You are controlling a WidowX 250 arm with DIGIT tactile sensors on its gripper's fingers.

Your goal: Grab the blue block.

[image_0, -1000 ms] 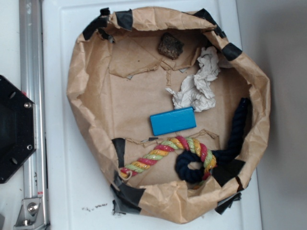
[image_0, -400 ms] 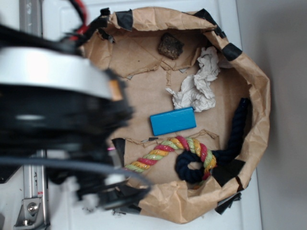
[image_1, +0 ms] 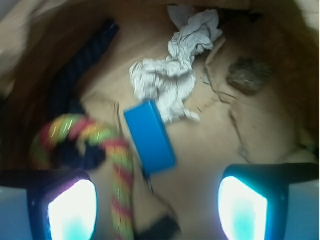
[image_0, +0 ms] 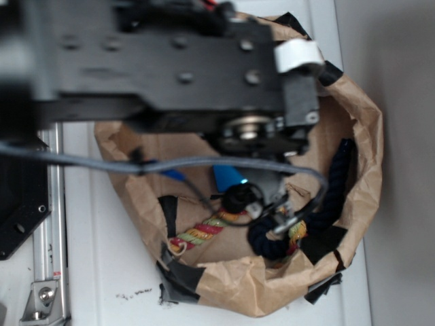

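Observation:
The blue block lies flat on the brown paper floor of the paper-lined basket, its lower end just above the space between my fingers in the wrist view. In the exterior view only a small part of the blue block shows under my arm. My gripper is open, its two glowing pads far apart with nothing between them. It hangs above the basket, short of the block.
A striped red-yellow-green rope joined to a dark navy rope lies left of the block. A crumpled white cloth touches the block's far end. A brown lump sits at the far right. The arm hides the basket's back.
The arm has swung from the left edge across the top of the basket and now covers most of it. The block, ropes and cloth have not moved.

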